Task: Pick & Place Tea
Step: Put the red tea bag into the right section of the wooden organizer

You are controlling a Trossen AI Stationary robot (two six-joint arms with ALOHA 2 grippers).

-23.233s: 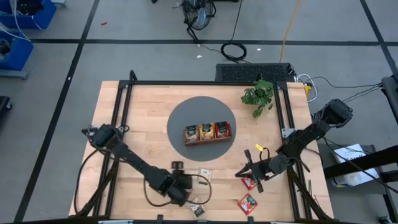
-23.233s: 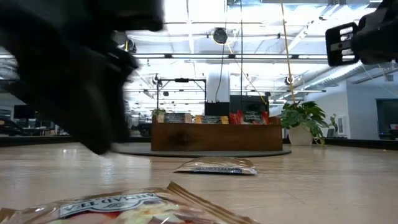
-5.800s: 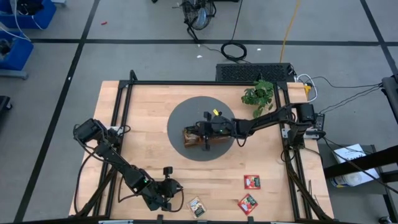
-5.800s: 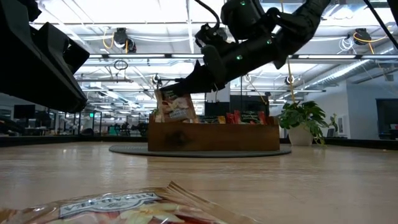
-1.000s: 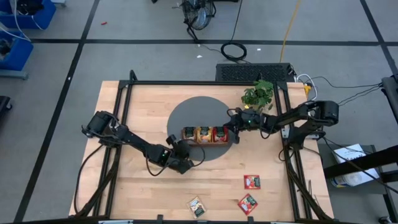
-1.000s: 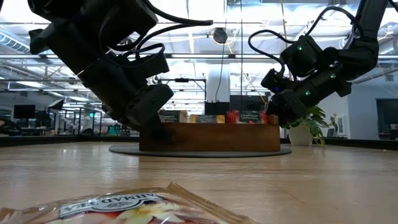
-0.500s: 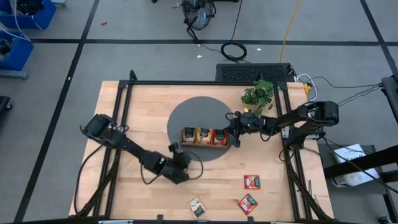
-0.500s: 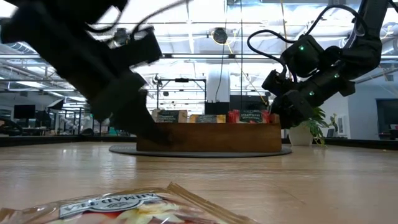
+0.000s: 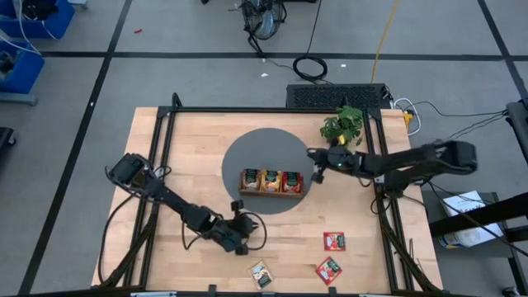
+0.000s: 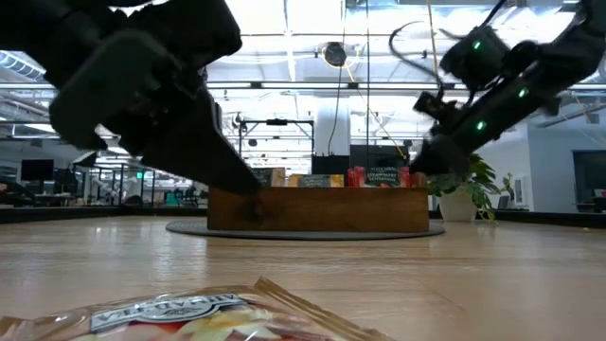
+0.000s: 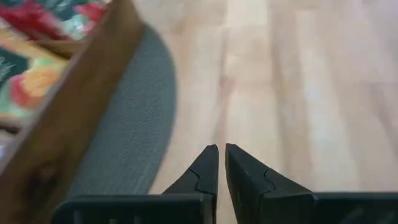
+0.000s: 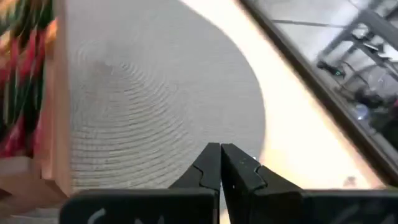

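The brown wooden tray [image 9: 272, 190] stands on the round grey mat [image 9: 256, 148] with tea packets [image 9: 271, 178] upright in its three compartments. Three more tea packets lie flat on the wood near the front edge: two red ones [image 9: 334, 240] [image 9: 328, 269] and a pale one [image 9: 261, 274], which also fills the low view's foreground [image 10: 189, 317]. My left gripper [image 9: 246, 224] hovers shut and empty off the mat's near edge, in front of the tray's left end. My right gripper [image 9: 316, 172] hangs shut and empty above the mat, just right of the tray.
A green leafy plant [image 9: 342, 125] stands at the back right, behind my right arm. A black frame [image 9: 165, 148] runs along the table's left, far and right sides. Bare wood lies between the mat and the loose packets.
My left gripper has moved slightly away from the table's near edge toward the tray and has rolled about. My right gripper has come down and moved from near the loose red packets to beside the tray's right end. The tray has stayed put, but one pale loose packet is gone from the wood in front of it.
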